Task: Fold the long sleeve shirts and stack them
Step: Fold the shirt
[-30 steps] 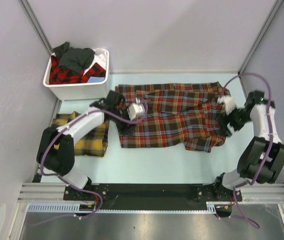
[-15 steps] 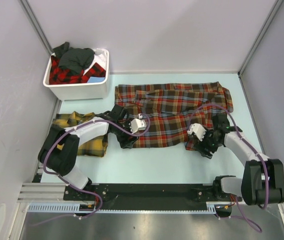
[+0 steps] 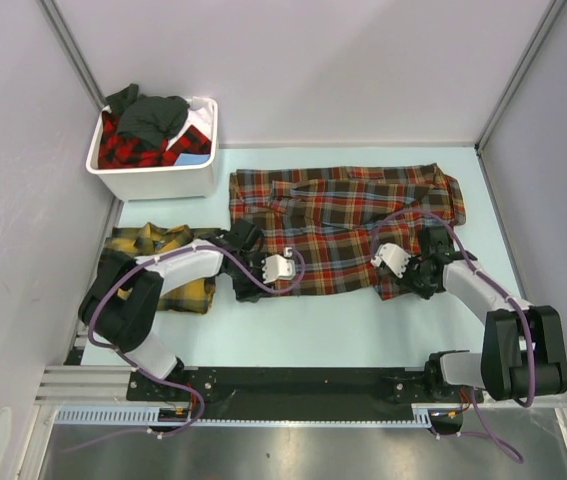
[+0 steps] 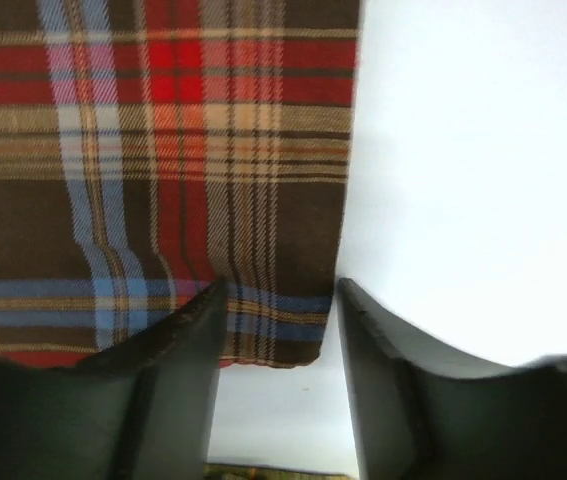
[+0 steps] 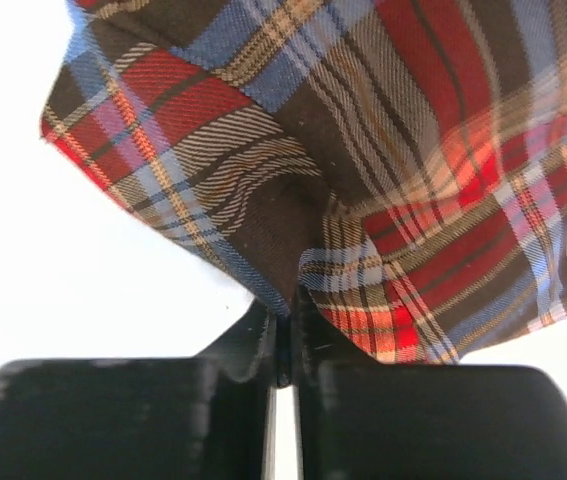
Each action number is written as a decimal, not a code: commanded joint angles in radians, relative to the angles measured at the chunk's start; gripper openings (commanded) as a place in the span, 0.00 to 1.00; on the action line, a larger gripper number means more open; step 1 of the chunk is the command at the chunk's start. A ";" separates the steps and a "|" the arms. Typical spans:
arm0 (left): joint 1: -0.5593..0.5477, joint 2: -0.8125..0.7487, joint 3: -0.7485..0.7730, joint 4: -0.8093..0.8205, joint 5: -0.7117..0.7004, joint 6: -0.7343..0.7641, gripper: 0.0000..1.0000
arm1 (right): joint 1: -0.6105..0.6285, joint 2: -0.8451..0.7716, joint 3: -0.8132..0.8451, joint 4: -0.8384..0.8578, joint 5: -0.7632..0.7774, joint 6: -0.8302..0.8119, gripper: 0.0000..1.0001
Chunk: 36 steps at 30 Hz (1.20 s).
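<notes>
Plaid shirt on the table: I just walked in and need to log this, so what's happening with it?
The red-brown plaid flannel shirt lies spread out. The right gripper is shut on its near hem; the left gripper is open, straddling its near left corner. A yellow-and-green plaid shirt lies folded at left, more clothes in the white plastic bin.

The top camera hung above and behind the arm bases [image 3: 158,368], looking steeply down from far enough to take in the whole table [image 3: 343,325] from near edge to far wall [image 3: 313,70]. The left wrist camera sat just behind the left gripper [image 4: 281,290], very close over the near left corner of the plaid shirt [image 4: 163,150]. The right wrist camera looked past the right gripper [image 5: 283,315] at the shirt's near right corner, equally close. All three views shared the shirt's near edge.
</notes>
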 commanded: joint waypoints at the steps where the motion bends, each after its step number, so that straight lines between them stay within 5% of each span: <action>1: -0.032 -0.005 -0.005 -0.074 0.005 0.084 0.39 | 0.005 -0.037 0.082 -0.054 0.019 -0.010 0.00; 3: -0.027 0.007 0.022 -0.084 -0.004 0.080 0.15 | 0.005 -0.036 0.119 -0.097 0.008 -0.011 0.00; 6: 0.008 -0.003 0.097 -0.106 0.034 0.045 0.00 | 0.005 -0.022 0.227 -0.140 -0.024 -0.024 0.00; 18: 0.210 0.260 0.576 -0.014 0.001 -0.233 0.00 | -0.033 0.596 0.999 -0.085 -0.083 0.005 0.00; 21: 0.223 0.349 0.648 0.028 -0.047 -0.300 0.00 | -0.027 0.738 1.156 -0.091 -0.037 0.033 0.12; 23: 0.229 0.389 0.680 0.035 -0.062 -0.334 0.00 | -0.036 0.786 1.227 -0.152 -0.011 0.077 0.42; 26: 0.240 0.426 0.699 0.049 -0.070 -0.353 0.00 | -0.086 0.776 1.267 -0.259 -0.079 0.175 0.52; 36: 0.246 0.466 0.723 0.052 -0.029 -0.345 0.00 | -0.139 0.641 1.012 -0.303 -0.282 0.360 0.56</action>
